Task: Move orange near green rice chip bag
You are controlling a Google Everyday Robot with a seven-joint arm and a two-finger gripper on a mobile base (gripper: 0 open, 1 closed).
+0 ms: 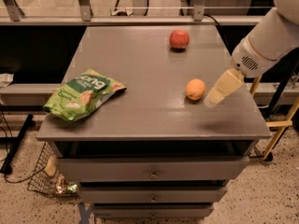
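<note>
The orange (pixel 195 88) is a small pale-orange fruit on the right half of the grey tabletop (pixel 145 78). The green rice chip bag (pixel 83 95) lies crinkled at the table's left front, far from the orange. My gripper (pixel 214 97) hangs on the white arm (pixel 268 36) coming in from the upper right. Its pale fingers point down and left, just to the right of the orange, slightly above the table, not touching it.
A redder apple-like fruit (pixel 179 38) sits at the back of the table, right of centre. Drawers (pixel 152 174) are under the tabletop. A wire basket (pixel 46 181) with litter stands on the floor at lower left. A yellow stand (pixel 280 120) is at the right.
</note>
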